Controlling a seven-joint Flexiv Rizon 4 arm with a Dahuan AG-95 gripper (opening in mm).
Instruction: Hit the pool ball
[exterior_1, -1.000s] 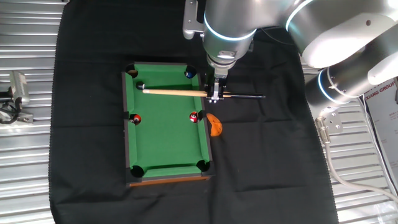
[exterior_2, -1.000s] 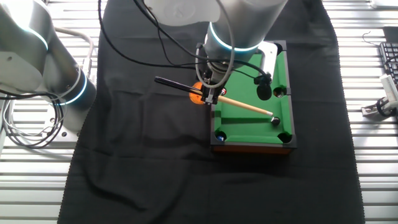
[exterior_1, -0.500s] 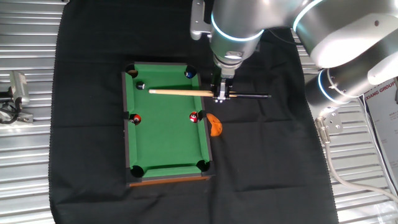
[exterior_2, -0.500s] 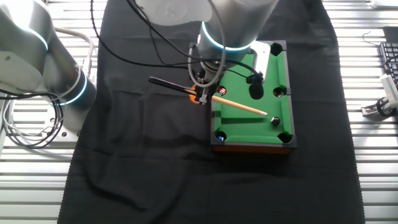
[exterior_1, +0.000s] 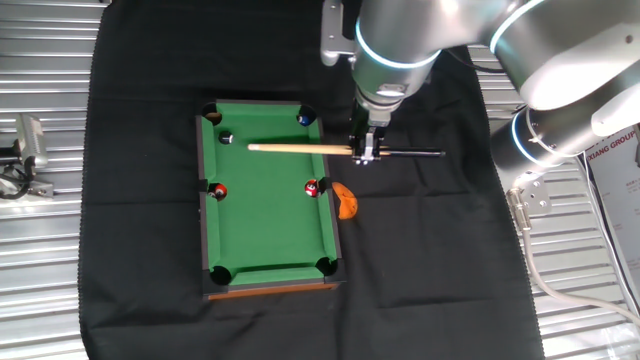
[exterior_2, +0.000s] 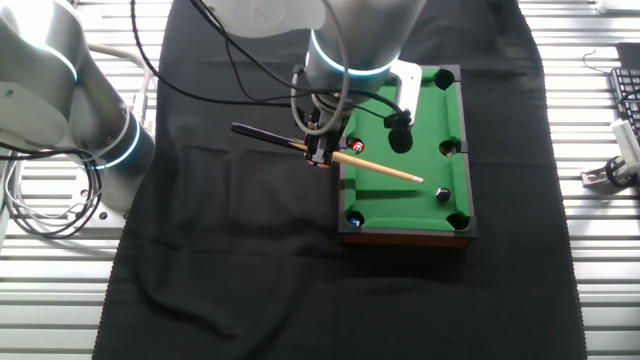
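Note:
The tiny black pool ball (exterior_1: 226, 138) lies on the green felt of the mini pool table (exterior_1: 265, 230), near its far left corner pocket. It also shows in the other fixed view (exterior_2: 442, 194). My gripper (exterior_1: 368, 153) is shut on a wooden cue stick (exterior_1: 300, 148) just past the table's right rail and holds it level. The cue's pale tip points at the ball, with a short gap between them. In the other fixed view the gripper (exterior_2: 320, 154) holds the cue (exterior_2: 385, 171) at the table's (exterior_2: 400, 205) left rail.
A dark blue ball (exterior_1: 304, 119) sits by the far right pocket. Two red balls (exterior_1: 219, 191) (exterior_1: 312, 188) sit at the side pockets. An orange object (exterior_1: 346, 201) lies on the black cloth beside the table. The arm's base (exterior_1: 560, 130) stands to the right.
My gripper has drawn the cue back, away from the black ball, to the right in the one fixed view. The tip now stands farther from the ball. No ball has moved.

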